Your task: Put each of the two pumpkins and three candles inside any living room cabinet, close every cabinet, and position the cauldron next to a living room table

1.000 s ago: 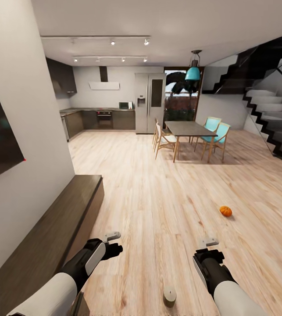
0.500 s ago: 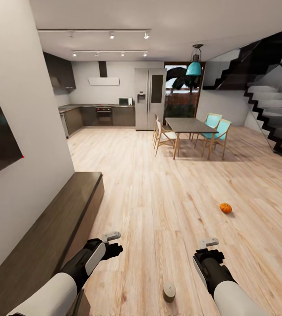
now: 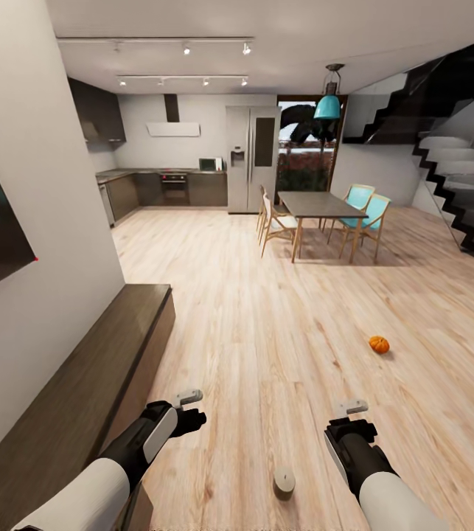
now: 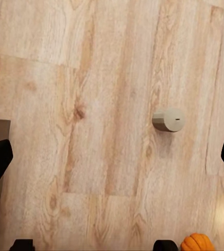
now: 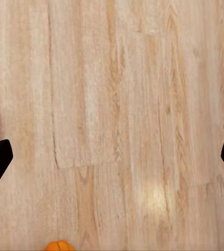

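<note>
A candle (image 3: pixel 284 482) was seen standing on the floor between the left claw (image 3: pixel 187 399) and the right claw (image 3: pixel 354 406), both spread apart and empty. A pumpkin (image 3: pixel 379 344) lay farther off. The cabinet (image 3: pixel 82 391) was open. Picking up had likely not begun; reaching down was probably needed next.

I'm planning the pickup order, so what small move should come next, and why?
Probably roll forward slightly and lower the right gripper toward the candle: it stands upright on the floor between both arms, nearer than the pumpkin, and both jaws look open and empty.
</note>
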Available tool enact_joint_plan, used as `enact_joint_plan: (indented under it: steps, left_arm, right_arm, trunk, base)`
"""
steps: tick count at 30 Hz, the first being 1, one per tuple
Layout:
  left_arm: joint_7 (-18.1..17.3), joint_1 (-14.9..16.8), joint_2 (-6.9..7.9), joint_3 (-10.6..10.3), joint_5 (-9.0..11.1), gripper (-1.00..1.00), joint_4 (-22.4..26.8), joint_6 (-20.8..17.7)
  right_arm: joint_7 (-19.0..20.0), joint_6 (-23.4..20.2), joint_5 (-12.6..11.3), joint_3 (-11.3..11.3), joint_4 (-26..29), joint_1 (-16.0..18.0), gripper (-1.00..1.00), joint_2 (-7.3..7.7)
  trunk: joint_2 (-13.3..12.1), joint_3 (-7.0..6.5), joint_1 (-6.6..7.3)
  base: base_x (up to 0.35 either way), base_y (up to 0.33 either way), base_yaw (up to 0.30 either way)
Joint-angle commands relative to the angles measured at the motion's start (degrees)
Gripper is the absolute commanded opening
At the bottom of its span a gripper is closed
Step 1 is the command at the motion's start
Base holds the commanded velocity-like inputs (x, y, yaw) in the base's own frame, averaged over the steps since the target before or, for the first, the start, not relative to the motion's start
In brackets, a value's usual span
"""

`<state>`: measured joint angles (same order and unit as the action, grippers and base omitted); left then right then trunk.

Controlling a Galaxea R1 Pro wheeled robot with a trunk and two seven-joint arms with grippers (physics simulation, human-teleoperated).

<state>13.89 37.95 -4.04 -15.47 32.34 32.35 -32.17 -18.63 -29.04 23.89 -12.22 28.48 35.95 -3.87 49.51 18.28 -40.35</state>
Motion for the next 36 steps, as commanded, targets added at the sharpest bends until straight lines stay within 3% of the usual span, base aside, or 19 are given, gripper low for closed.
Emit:
enact_joint_plan:
  steps: [1,36]
  left_arm:
    - [0.0,0.01,0.0,0.0,0.0,1.0,0.0,0.0]
    - [0.0,-0.02,0.0,0.0,0.0,1.0,-0.01,0.0]
  right_arm:
    - [0.0,0.0,0.0,0.0,0.0,0.0,1.0,0.0]
    - [0.0,0.03,0.02,0.0,0.0,0.0,1.0,-0.03]
  trunk:
    - [0.0,0.1,0.0]
    - [0.0,3.33,0.0]
  base:
    - [0.0,0.0,0.0]
    - [0.0,0.0,0.0]
